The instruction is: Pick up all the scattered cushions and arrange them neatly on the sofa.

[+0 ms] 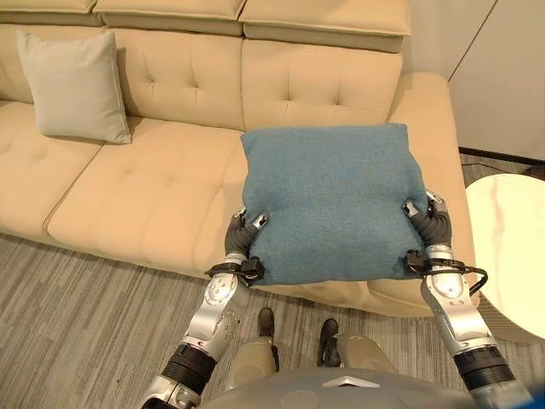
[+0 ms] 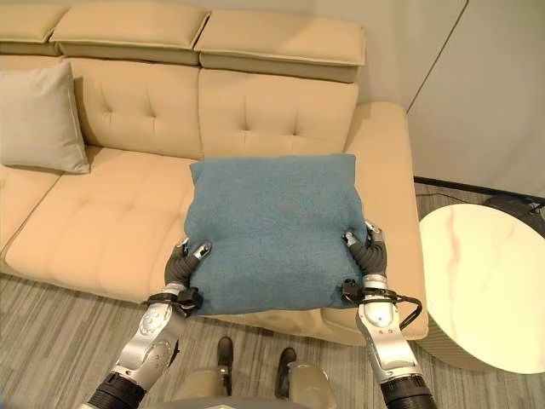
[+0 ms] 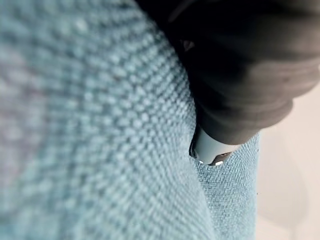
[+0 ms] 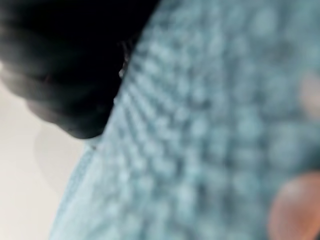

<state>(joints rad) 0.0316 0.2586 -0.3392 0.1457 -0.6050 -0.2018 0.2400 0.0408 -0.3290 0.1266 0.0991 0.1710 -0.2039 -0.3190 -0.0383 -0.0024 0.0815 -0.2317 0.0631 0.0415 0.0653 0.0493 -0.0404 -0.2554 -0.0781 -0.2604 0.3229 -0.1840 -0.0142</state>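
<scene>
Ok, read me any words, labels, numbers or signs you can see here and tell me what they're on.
None can be read: no print shows on the blue woven square cushion, the grey square cushion, the cream tufted leather sofa or the round white marble-look side table.

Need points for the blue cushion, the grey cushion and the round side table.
blue cushion (image 1: 328,200): left eye view, middle of its top face.
grey cushion (image 1: 75,85): left eye view, centre of its front face.
round side table (image 2: 485,290): right eye view, bare middle of its marbled top.
</scene>
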